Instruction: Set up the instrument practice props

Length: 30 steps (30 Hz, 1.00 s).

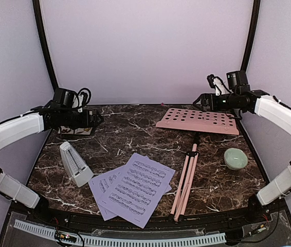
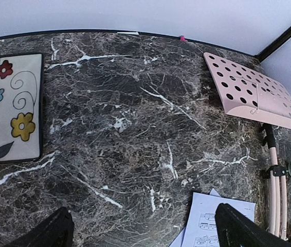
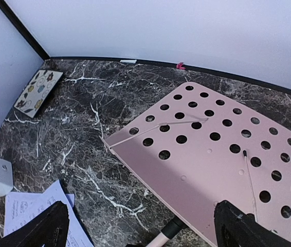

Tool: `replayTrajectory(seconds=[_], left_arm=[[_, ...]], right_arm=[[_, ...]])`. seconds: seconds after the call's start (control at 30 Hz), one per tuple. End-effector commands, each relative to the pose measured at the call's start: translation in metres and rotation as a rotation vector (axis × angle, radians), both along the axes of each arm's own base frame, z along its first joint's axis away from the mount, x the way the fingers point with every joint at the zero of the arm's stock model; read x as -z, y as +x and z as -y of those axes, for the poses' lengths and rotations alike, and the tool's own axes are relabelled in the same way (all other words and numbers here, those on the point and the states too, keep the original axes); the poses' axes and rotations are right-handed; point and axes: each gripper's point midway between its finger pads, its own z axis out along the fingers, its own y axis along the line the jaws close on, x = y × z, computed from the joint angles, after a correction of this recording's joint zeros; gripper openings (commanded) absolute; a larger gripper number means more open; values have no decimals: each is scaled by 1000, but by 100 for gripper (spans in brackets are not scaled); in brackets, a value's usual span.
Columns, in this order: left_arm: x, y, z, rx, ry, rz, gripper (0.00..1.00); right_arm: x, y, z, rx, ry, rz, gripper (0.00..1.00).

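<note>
The pink perforated music stand lies flat at the back right, its folded legs pointing toward the near edge. Two lavender sheet-music pages lie overlapped at the front centre. The white-grey metronome lies on its back at the front left. My left gripper hovers open and empty over the back left; its view shows bare marble between the fingers. My right gripper hovers open and empty above the stand's desk.
A floral tile lies at the back left under my left arm, also in the left wrist view. A pale green bowl sits at the right, beside the stand's legs. Walls enclose the table on three sides.
</note>
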Motion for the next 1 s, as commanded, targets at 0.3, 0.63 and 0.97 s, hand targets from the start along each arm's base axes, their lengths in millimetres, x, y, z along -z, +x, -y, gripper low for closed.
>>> replayTrajectory(seconds=[0.3, 0.63, 0.97], left_arm=[[-7, -12, 42, 190, -136, 9, 99], [-6, -23, 49, 223, -202, 4, 99], [-10, -25, 52, 228, -231, 10, 99]], right_arm=[[53, -15, 7, -234, -365, -156, 97], [93, -16, -3, -368, -391, -262, 91], [117, 4, -7, -419, -426, -345, 81]])
